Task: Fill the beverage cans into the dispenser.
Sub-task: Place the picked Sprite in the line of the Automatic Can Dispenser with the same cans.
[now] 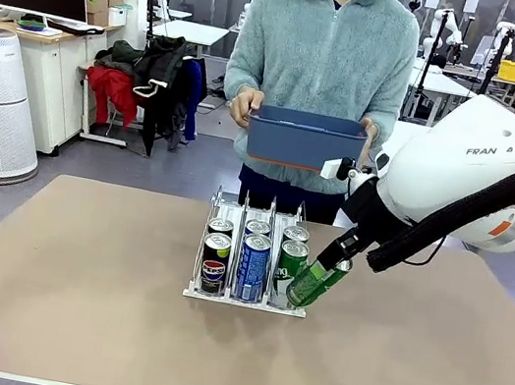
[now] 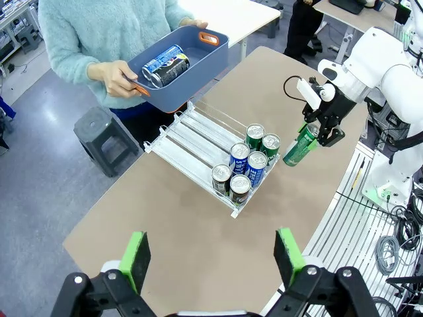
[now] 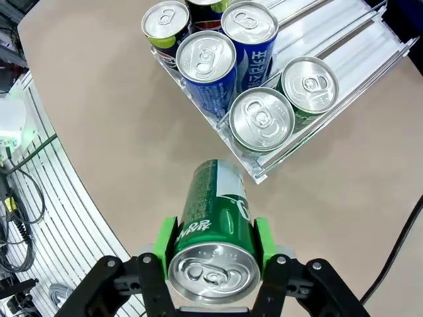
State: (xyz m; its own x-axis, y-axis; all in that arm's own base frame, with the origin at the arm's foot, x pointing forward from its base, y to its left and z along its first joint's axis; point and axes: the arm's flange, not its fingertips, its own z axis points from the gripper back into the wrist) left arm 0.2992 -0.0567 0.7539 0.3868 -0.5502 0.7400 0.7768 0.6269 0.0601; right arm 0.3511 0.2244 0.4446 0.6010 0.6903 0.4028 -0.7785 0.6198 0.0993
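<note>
**A:** How far along is the filling?

**B:** Partway, by my reading. The dispenser (image 2: 195,132) has six cans at its near end, two to a lane. The black Pepsi cans (image 1: 213,267) are in the left lane, the blue cans (image 1: 252,266) in the middle and the green cans (image 1: 289,266) on the right.

**A:** Any room left?

**B:** Yes. The far stretch of every lane is bare (each lane is one can wide).

**A:** So what remains?

**B:** At least three cans. The right gripper (image 3: 215,239) is clamped on a green can (image 1: 314,282). It is tilted over the table (image 1: 69,299), just beside the rack's near right corner and not in any lane. Two loose cans lie on their sides in the blue bin (image 1: 304,141), which the person holds with both hands beyond the table's far edge.

**A:** And the other arm?

**B:** The left gripper (image 2: 211,259) hangs high, well apart from the rack. Its jaws are spread wide with nothing between them.
</note>
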